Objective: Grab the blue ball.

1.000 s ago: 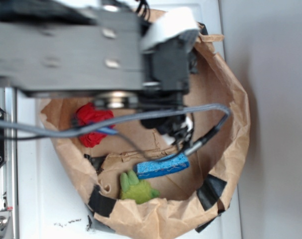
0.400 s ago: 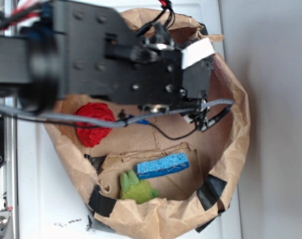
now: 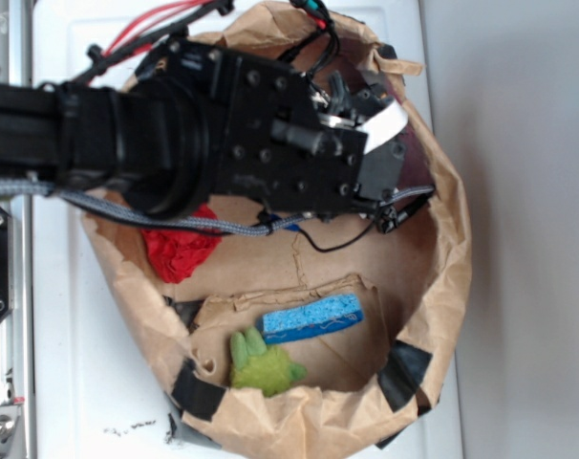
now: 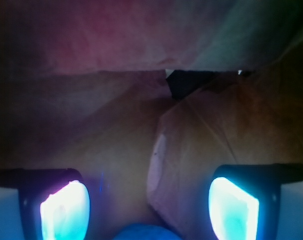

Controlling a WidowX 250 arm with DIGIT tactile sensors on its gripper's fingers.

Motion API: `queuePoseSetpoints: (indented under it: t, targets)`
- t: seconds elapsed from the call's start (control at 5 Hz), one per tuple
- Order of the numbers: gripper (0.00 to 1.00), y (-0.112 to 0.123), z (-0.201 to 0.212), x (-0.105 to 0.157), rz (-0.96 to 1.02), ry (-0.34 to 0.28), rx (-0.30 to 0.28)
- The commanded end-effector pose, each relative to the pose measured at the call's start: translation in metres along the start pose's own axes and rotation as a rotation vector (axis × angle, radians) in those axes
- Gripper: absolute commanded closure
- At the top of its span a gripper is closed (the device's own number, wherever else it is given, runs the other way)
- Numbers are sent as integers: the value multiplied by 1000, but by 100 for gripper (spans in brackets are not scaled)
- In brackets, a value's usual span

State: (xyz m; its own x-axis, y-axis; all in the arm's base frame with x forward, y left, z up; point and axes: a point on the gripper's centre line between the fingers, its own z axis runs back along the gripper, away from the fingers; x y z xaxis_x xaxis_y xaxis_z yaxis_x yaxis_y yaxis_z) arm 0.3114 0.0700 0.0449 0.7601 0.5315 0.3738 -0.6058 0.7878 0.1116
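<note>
Small round teal-blue ball — bottom centre of wrist view, between the gripper fingers, which stand apart. Crumpled brown paper bag — holds a red wrinkled wad, a flat blue sponge and a green soft toy.

Wide open gap between the fingers, with only the blue ball low in it, touching neither pad. Ahead of the fingertips, crumpled paper bag wall closing in, a dark tape patch beyond. Off to one side: red wad, blue sponge, green toy.
</note>
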Motion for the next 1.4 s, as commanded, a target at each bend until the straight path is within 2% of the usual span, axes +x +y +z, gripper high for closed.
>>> queuePoseSetpoints:
  t: [0.0,0.4,0.8,1.2]
  targets:
    - [100,3,35,14,43,21,-79]
    - [100,14,63,14,12,72,-165]
    - [100,37,104,21,14,173,-270]
    - [100,51,121,20,-14,228,-319]
